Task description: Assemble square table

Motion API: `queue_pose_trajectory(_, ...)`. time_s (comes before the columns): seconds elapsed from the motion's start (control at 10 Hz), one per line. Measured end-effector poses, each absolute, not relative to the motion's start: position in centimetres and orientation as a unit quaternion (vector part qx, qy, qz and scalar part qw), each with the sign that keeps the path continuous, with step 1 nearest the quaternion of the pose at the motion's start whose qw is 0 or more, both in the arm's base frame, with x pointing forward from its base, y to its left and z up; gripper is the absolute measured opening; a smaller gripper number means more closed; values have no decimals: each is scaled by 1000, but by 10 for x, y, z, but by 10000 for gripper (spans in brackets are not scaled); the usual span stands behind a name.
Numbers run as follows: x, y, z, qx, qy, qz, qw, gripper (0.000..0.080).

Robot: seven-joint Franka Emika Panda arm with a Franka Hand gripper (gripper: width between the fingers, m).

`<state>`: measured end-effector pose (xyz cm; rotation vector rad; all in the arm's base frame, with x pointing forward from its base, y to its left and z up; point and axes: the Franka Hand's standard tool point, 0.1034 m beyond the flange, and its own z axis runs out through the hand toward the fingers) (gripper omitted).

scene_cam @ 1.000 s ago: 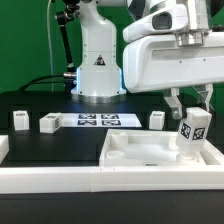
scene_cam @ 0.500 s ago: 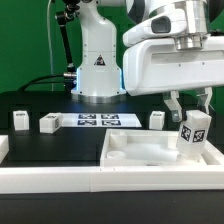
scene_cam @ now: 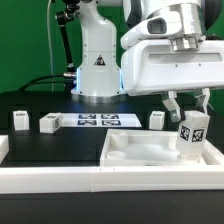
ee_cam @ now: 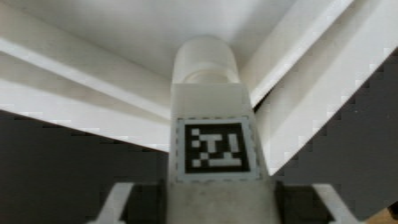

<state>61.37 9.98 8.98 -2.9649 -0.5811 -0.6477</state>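
Observation:
The white square tabletop (scene_cam: 150, 152) with its raised rim lies at the front of the black table, toward the exterior view's right. My gripper (scene_cam: 188, 105) hangs over its right end, shut on a white tagged leg (scene_cam: 191, 130) that is tilted slightly and reaches down to the slab's right corner. In the wrist view the leg (ee_cam: 214, 120) runs away from the camera between my fingers (ee_cam: 130, 200), its tag facing the lens, with the slab's rim (ee_cam: 80, 75) beyond it. Three more legs stand behind: two on the left (scene_cam: 19, 120), (scene_cam: 49, 123) and one (scene_cam: 157, 119) right of the middle.
The marker board (scene_cam: 98, 121) lies flat in front of the robot base (scene_cam: 97, 70). A long white rail (scene_cam: 50, 178) borders the table's front edge. A white block (scene_cam: 3, 148) sits at the exterior view's far left edge.
The gripper and the held leg have come down slightly and the leg has tilted a little. The other parts have not moved.

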Motion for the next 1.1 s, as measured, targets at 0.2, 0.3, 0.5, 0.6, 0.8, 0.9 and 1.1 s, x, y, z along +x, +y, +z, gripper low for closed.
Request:
queue_pose_trajectory(0.2,614,99,90,-958,-187,-218,25,290)
queue_pose_trajectory(0.3,614,99,90,-958,-187,-218,25,296)
queue_pose_trajectory(0.5,614,99,90,-958,-187,-218,25,492)
queue_pose_trajectory(0.6,614,99,90,-958,-187,-218,25,611)
queue_pose_trajectory(0.8,614,99,90,-958,-187,-218,25,641)
queue_pose_trajectory(0.9,614,99,90,-958,-187,-218,25,641)
queue_pose_trajectory(1.1,616,98,98,-958,-189,-216,23,649)
